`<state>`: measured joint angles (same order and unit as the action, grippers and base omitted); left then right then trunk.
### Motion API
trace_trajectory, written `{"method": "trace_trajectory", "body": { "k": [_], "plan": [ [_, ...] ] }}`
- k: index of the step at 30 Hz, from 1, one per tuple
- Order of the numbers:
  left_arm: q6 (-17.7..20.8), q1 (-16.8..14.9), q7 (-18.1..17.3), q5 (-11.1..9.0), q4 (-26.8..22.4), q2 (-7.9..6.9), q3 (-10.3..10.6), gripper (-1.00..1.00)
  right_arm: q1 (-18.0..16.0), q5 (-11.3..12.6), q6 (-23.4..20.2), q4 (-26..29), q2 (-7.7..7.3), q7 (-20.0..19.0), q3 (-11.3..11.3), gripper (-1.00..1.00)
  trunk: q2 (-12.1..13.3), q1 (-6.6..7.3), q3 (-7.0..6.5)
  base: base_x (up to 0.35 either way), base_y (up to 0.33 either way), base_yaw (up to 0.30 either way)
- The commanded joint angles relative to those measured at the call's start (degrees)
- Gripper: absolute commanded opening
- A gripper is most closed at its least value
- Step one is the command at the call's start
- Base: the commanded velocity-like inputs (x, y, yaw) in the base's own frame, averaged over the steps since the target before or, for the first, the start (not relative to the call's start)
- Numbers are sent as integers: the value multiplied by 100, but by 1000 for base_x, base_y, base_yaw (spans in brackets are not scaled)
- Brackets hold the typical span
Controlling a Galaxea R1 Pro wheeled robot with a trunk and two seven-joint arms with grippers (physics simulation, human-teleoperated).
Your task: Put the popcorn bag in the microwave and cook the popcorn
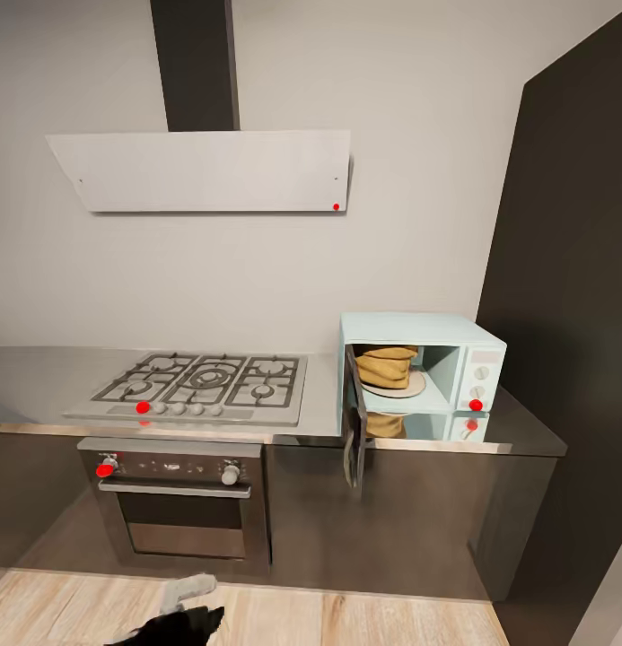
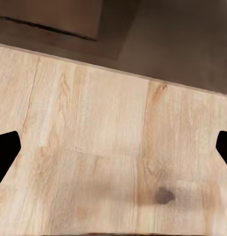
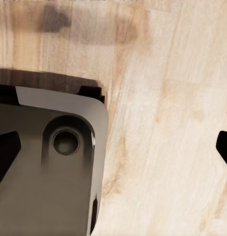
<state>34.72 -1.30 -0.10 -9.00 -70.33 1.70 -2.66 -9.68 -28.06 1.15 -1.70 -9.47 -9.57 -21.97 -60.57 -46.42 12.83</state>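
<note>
popcorn bag (image 1: pixel 386 366) on the plate inside the open microwave (image 1: pixel 468 345), door (image 1: pixel 354 440) swung out edge-on, countertop (image 1: pixel 41 372) beside it, left gripper (image 2: pixel 113 152) and right gripper (image 3: pixel 113 152) spread wide over wood floor (image 2: pixel 94 147), fingertips cut off at frame edges

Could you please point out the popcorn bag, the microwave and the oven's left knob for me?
popcorn bag (image 1: pixel 386 366): head view, on its wrinkled yellow side, inside the cavity.
microwave (image 1: pixel 481 370): head view, on the pale-blue knob panel.
oven's left knob (image 1: pixel 106 467): head view, on the knob's face.
</note>
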Motion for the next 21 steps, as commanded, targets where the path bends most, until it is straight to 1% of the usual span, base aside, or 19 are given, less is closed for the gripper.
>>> {"method": "trace_trajectory", "body": {
  "k": [1, 2, 3, 4, 5, 6, 7, 8, 9, 11, 12, 13, 15, 17, 19, 20, 21],
  "plan": [
    [164, -73, 0, -35, -85, 9, -14, 100, -8, -46, 15, -14, -4, -10, -47, 100, -5, -1, 9, 0, 0, 0],
    [421, -389, 0, -33, -315, 30, -10, 100, -8, -48, 23, -14, -3, -10, -43, 100, -5, -1, 9, 0, 0, 0],
    [588, -898, 1, -42, -442, 80, -3, 100, -8, -54, 33, -10, -6, -10, -39, 100, -5, -1, 9, 0, 0, 0],
    [629, -1147, 1, -51, -471, 132, -1, 100, -8, -56, 38, -8, -8, -10, -37, 100, -5, -1, 9, 0, 0, 0],
    [665, -1517, -2, -59, -492, 235, 5, 100, -8, -57, 49, -7, -10, -10, -41, 100, -5, -1, 9, 0, 0, 0],
    [679, -1758, -9, -57, -498, 313, 7, 100, -8, -56, 51, -7, -10, -10, -49, 100, -5, -1, 9, 0, 0, 0],
    [680, -2188, -24, -39, -516, 471, 30, 100, -8, -53, 52, -6, -8, -8, -67, 100, -5, -1, 9, 0, 0, 0],
    [660, -2430, -36, -29, -530, 603, 53, 100, -8, -51, 52, -2, -5, -9, -78, 100, -5, -1, 9, 0, 0, 0],
    [633, -2550, -42, -27, -535, 674, 79, 100, -8, -51, 52, 0, -3, -8, -88, 100, -5, -1, 9, 0, 0, 0],
    [502, -2707, -48, -24, -546, 757, 140, 100, -8, -45, 44, 2, -3, -9, -99, 100, -5, -1, 9, 0, 0, 0],
    [321, -2752, -49, -25, -553, 778, 167, 100, -8, -41, 47, 2, -6, -9, -101, 100, -5, -1, 9, 0, 0, 0],
    [-376, -2815, -62, -49, -254, 790, 207, 100, -8, -22, 47, 10, -10, -21, -117, 100, -5, -1, 9, 0, 0, 0],
    [-797, -2837, -67, -37, 63, 804, 217, 100, -8, 53, 52, 13, -12, -21, -120, 100, -5, -1, 9, 0, 0, 0],
    [-957, -2845, -74, -32, 98, 815, 239, 100, -8, 148, 69, 15, -12, -14, -116, 100, -5, -1, 9, 0, 0, 0],
    [-1003, -2848, -75, -24, 99, 816, 460, 100, -8, 190, 75, 17, -12, -11, -119, 100, -5, -1, 9, 0, 0, 0],
    [-1010, -2849, -71, -23, 103, 815, 657, 100, -8, 204, 77, 18, -5, -10, -121, 100, -5, -1, 9, 0, 0, 0],
    [-1010, -2849, -70, -23, 105, 817, 735, 100, -8, 209, 77, 18, 0, -10, -119, 100, -5, -1, 9, 0, 0, 0]
  ]
}}
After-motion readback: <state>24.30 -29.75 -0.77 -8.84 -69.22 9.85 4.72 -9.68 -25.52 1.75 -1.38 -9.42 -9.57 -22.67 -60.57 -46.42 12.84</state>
